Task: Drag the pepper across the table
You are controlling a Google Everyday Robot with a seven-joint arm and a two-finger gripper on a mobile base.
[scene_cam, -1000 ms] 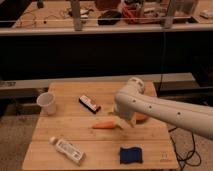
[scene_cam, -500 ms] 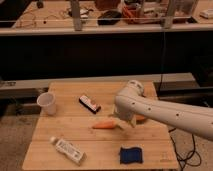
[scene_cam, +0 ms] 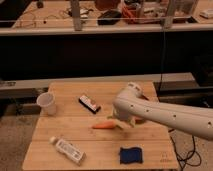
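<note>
Claw (scene_cam: pixel 120 123) is still above the table, right at the right end of the pepper (scene_cam: pixel 103 125), not touching it yet. It's open, neither clamped on it nor resting there. I'd call this the approach before the drag: no contact yet, slide not yet done. Next move is to go on down and close on it, then a low, steady pull along the table (scene_cam: pixel 100 150) without lifting or letting the pepper roll loose.

Count, left to right:
- one white cup (scene_cam: pixel 46 103), far left of the claw and further back
- one bottle (scene_cam: pixel 67 150), lying left and nearer me
- one dark box (scene_cam: pixel 89 104), just back-left
- one pepper, at its left side
- one blue sponge (scene_cam: pixel 130 155), just in front of it
</note>
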